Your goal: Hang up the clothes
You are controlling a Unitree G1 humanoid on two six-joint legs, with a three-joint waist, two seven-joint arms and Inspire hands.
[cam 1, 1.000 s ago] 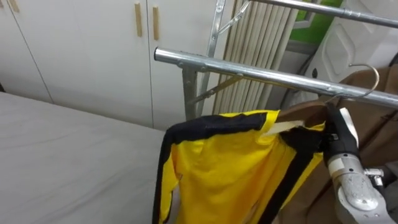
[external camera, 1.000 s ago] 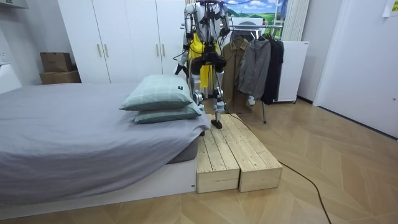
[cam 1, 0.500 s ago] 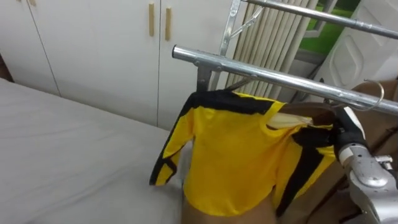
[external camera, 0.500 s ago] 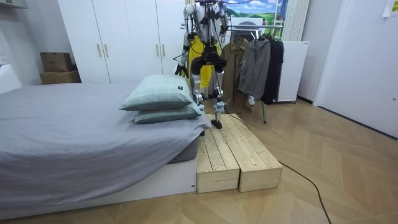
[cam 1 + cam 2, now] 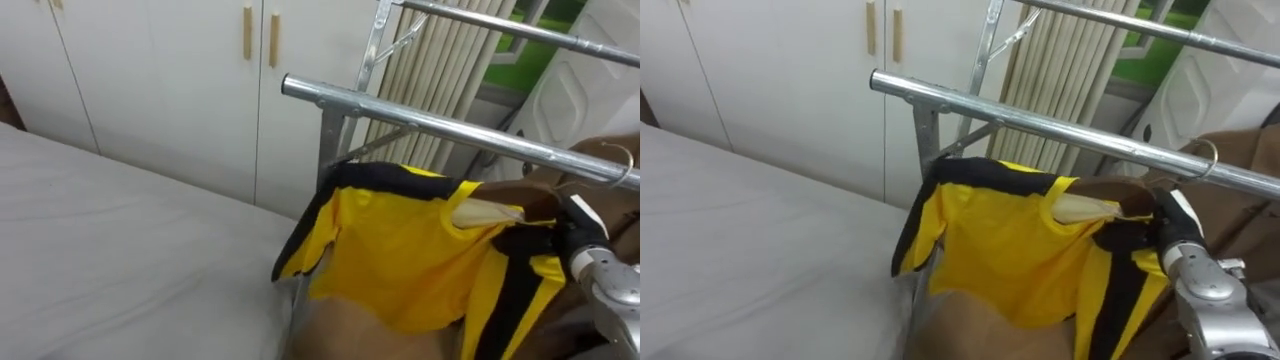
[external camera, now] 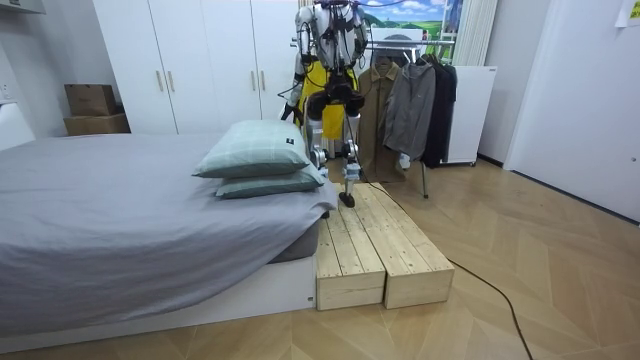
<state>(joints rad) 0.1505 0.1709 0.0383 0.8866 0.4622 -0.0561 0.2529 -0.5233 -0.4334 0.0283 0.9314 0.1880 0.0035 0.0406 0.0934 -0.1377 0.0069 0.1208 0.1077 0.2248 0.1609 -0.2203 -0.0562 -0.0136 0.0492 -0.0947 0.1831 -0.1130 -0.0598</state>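
Note:
A yellow shirt (image 5: 410,250) with black trim hangs on a wooden hanger (image 5: 490,213). My right hand (image 5: 585,232) is shut on the hanger at its neck, by the collar. The metal hook (image 5: 620,160) rises beside the silver rail (image 5: 430,122) of the clothes rack, and I cannot tell whether it rests on the rail. The shirt hangs just below and in front of the rail, one sleeve drooping at the left. In the room view I stand on a wooden platform (image 6: 380,250) facing the rack, my left hand (image 6: 291,112) low at my side.
A brown garment (image 5: 1240,170) hangs on the rack to the right, with the brown floor (image 5: 370,335) under the shirt. A second rail (image 5: 500,25) runs higher behind. White wardrobe doors (image 5: 150,80) stand at the left, and the grey bed (image 5: 120,250) lies below them.
The view has shifted. My right hand has carried the shirt a little right and down beneath the rail; the left sleeve now hangs free.

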